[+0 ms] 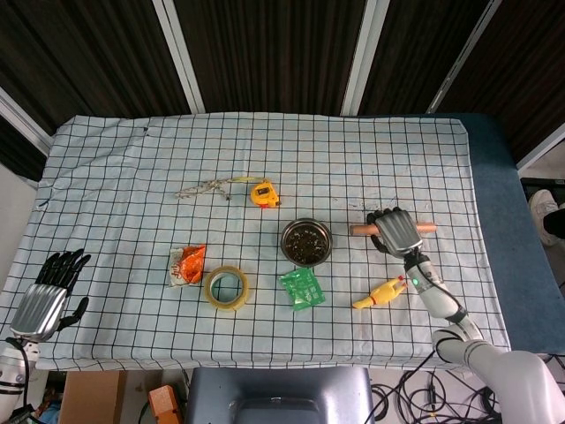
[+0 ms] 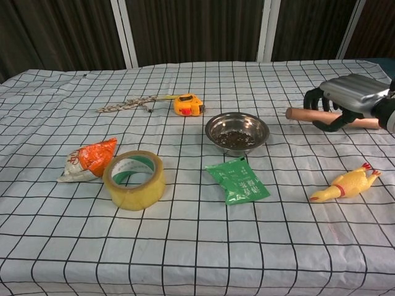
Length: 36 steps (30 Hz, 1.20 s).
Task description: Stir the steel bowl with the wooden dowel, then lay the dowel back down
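From the head view, my right hand (image 1: 396,231) wraps its fingers around the middle of the brown wooden dowel (image 1: 360,230), whose ends stick out to either side of my knuckles. The dowel lies roughly level, just right of the round steel bowl (image 1: 306,241), which holds dark bits. My left hand (image 1: 46,293) hangs at the near left edge of the table (image 1: 124,168) with its fingers apart and nothing in them. On the checked cloth I also see a yellow tape measure (image 1: 264,193), a frayed length of cord (image 1: 201,188), a crumpled orange and white wrapper (image 1: 186,264), a roll of clear yellowish tape (image 1: 227,288), a green foil sachet (image 1: 302,288) and a yellow rubber chicken (image 1: 381,292) just near my right wrist.

From the chest view, my right hand (image 2: 345,102) holds the wooden dowel (image 2: 299,113) clear of the cloth, level, its free end pointing toward the steel bowl (image 2: 237,132) but well short of its rim. The rubber chicken (image 2: 345,183) lies below my hand. My left hand does not appear here.
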Available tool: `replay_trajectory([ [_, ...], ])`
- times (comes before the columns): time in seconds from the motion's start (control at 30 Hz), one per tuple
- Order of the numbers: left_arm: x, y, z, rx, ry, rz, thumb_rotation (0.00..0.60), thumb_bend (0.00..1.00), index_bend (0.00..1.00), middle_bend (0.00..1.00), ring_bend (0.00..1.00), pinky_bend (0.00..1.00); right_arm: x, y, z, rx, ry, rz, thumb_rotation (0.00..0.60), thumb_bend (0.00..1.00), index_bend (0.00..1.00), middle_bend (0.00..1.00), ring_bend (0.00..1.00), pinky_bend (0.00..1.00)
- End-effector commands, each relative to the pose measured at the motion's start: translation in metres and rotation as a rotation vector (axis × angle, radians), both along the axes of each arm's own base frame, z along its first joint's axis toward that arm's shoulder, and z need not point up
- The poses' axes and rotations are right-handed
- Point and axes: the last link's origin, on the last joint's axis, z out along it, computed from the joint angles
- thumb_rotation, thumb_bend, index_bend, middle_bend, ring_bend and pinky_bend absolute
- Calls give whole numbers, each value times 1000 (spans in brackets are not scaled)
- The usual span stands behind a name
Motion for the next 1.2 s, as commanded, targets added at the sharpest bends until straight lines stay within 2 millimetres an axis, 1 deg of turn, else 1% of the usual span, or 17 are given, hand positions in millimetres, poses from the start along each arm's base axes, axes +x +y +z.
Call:
replay_trajectory([
  [0.03,1,0,0,2,0,-2,600,420,0,16,5,19,19,1,15,-66,-260,25,600,384,892,578,578,570],
  [0.1,2,-1,-1,0,3,-5,600,420,0,16,5,19,26,0,21,-87,-376,9,600,383,943,618,619,602],
  [0.2,4,-2,-2,-4,3,-8,600,420,0,16,6,19,31,-1,25,-91,-492,-27,600,384,980,648,653,623],
  [0.43,8,-4,-1,0,16,-16,600,421,0,16,7,19,39,-2,39,-87,-913,-170,600,384,994,660,672,624],
  [0.57,10,-4,-2,-3,20,-18,600,422,0,17,9,20,33,0,43,-71,-1107,-257,600,384,995,661,673,624],
  [0.6,10,-4,-2,-4,24,-19,600,422,0,17,9,20,29,1,44,-66,-1196,-298,600,384,995,660,673,624],
  [0.7,11,-3,-3,-8,27,-18,600,421,0,17,10,20,20,3,46,-52,-1329,-357,600,384,993,660,673,624],
  [0.73,11,-3,-3,-10,30,-17,600,420,0,17,10,20,15,3,47,-49,-1357,-365,600,384,991,660,674,624],
  [0.87,10,-3,-4,-15,38,-11,600,421,0,18,11,20,3,7,42,5,-1359,-374,600,384,943,660,654,611],
  [0.97,9,-3,-6,-20,36,-7,600,422,0,18,12,20,-3,9,40,49,-1338,-361,600,384,902,660,626,592],
  [1.07,8,-4,-8,-30,36,-4,600,423,0,19,14,20,-6,12,39,74,-1343,-330,600,383,895,660,623,587],
  [1.2,7,-4,-12,-43,36,-2,600,421,0,19,18,21,-15,16,35,97,-1369,-338,600,384,870,660,617,586],
])
